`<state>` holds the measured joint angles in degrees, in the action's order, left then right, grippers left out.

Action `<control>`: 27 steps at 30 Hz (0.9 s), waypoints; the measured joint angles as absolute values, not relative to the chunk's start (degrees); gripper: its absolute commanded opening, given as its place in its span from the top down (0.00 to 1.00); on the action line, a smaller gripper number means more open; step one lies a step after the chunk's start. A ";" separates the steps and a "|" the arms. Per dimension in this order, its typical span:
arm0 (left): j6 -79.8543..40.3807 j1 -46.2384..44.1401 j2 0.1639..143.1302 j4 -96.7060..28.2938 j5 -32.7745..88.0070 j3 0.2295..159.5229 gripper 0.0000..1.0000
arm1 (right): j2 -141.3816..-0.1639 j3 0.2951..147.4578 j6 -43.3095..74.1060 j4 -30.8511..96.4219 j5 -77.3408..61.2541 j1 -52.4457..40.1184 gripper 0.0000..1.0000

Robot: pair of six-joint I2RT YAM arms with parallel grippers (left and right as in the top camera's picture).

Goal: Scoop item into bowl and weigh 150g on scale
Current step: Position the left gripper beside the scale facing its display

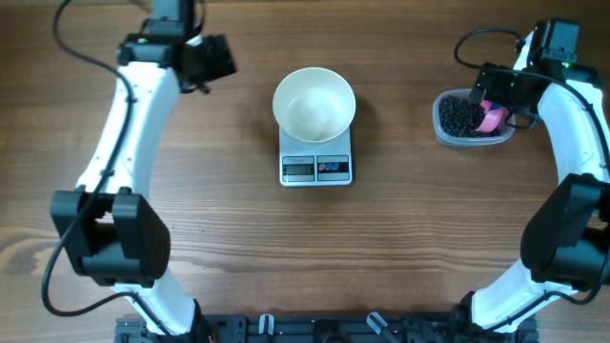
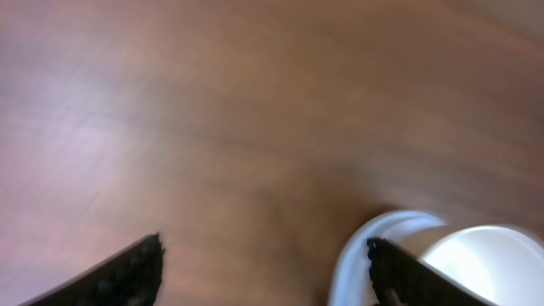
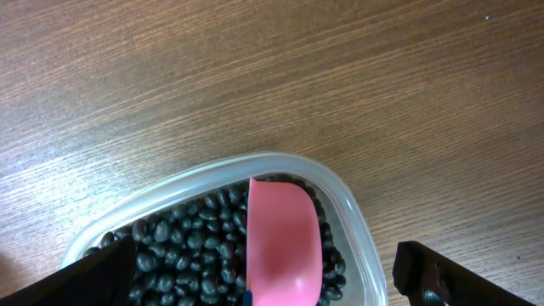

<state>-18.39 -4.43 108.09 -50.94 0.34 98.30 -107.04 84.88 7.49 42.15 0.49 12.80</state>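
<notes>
The glossy white bowl stands empty on the small white scale at the table's middle. My left gripper hovers to the bowl's left, open with nothing between its fingers. In the blurred left wrist view the gripper is over bare wood, with the bowl at lower right. The item, black beans, fills a clear tub at the far right. A pink scoop lies in the beans. My right gripper is open above the tub, its fingers wide on either side of the scoop and not touching it.
The wooden table spreads round the scale. The clear tub's rim is under the right gripper's jaws. Both arm bases stand at the table's near edge, left and right.
</notes>
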 measured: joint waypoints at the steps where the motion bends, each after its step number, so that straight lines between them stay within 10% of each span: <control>1: -17.82 -2.96 108.09 -53.60 0.56 98.30 0.00 | -107.04 84.88 7.46 42.11 0.49 12.80 0.00; 27: 45.01 0.49 108.16 -66.89 14.44 91.70 0.00 | -107.04 84.88 7.46 42.09 0.49 12.80 0.00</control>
<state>45.01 0.49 108.16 -66.89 14.44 91.70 -107.04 84.88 7.46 42.09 0.49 12.80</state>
